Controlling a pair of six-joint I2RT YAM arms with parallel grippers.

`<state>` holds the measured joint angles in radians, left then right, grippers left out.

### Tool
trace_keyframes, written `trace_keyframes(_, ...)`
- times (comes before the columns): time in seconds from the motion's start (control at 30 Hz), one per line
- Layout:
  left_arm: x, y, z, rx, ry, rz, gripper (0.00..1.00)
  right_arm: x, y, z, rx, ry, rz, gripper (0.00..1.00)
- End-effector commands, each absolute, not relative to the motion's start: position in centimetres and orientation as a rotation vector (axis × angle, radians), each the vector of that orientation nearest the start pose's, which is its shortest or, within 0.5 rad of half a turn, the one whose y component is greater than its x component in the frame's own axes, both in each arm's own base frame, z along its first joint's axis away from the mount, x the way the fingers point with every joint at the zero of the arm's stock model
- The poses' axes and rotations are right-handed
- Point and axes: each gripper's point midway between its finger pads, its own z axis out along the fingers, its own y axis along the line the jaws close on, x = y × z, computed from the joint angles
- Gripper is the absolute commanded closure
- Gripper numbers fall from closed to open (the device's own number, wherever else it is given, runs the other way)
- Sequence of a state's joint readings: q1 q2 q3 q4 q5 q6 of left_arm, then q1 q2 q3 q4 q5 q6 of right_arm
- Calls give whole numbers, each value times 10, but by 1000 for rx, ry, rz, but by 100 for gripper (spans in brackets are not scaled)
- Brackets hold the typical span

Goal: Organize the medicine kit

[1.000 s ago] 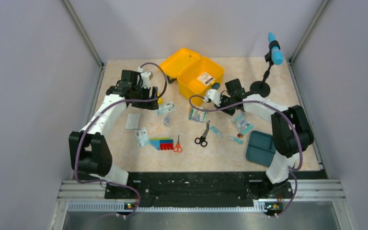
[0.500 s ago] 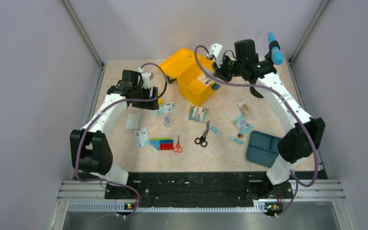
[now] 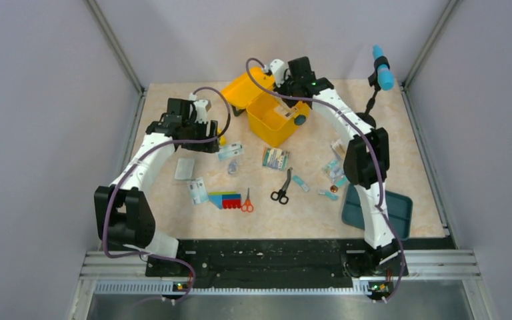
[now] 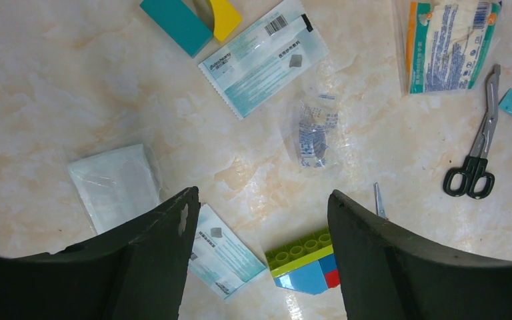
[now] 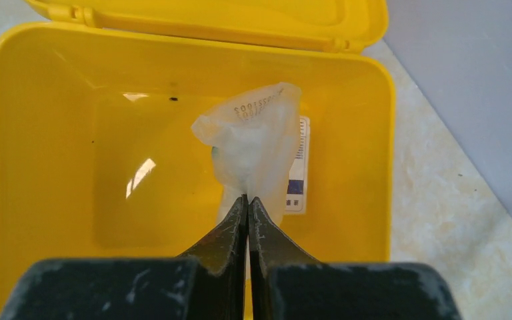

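The medicine kit [image 3: 261, 119] is a yellow box standing open at the back of the table, its lid folded away. In the right wrist view its yellow walls [image 5: 40, 133] fill the frame. My right gripper [image 5: 247, 198] is shut on a crumpled clear plastic packet [image 5: 253, 133], which hangs over the box's inside. A white label [image 5: 299, 173] lies on the box floor behind it. In the top view the right gripper [image 3: 285, 93] is above the box. My left gripper [image 4: 260, 197] is open and empty, hovering over the table left of the kit [image 3: 207, 141].
Loose on the table lie black scissors [image 3: 281, 190], orange scissors [image 3: 247, 202], a toy block [image 3: 224, 199], a teal-printed sachet [image 4: 263, 57], a gauze pack [image 4: 448, 45] and a white pouch [image 4: 115, 187]. A dark teal tray [image 3: 400, 213] sits front right, a blue-tipped stand [image 3: 381, 70] back right.
The right arm has lifted from the table's middle right and swung back and left over the open kit, carrying the packet. The left arm has stayed still.
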<state>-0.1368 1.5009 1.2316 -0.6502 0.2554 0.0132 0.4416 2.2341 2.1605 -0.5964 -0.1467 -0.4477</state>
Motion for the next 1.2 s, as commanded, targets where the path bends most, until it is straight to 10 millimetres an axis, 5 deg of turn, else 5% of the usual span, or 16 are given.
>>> trace_keyframes(0.0,365,-84,165,293,2395,-307,25,559,275,187,-968,1940,66,100)
trace_keyframes(0.37,366,-84,168,300,2382,-301,25,584,261,140,-972,1934,-168,100)
trace_keyframes(0.77,363,-84,168,306,2383,-308,25,588,253,93,-990,1984,-243,100)
trace_keyframes(1.03,360,-84,163,304,2393,-313,25,572,261,140,-927,1981,-114,55)
trace_keyframes(1.17,361,-85,159,285,2399,-318,24,553,269,171,-925,1973,2,49)
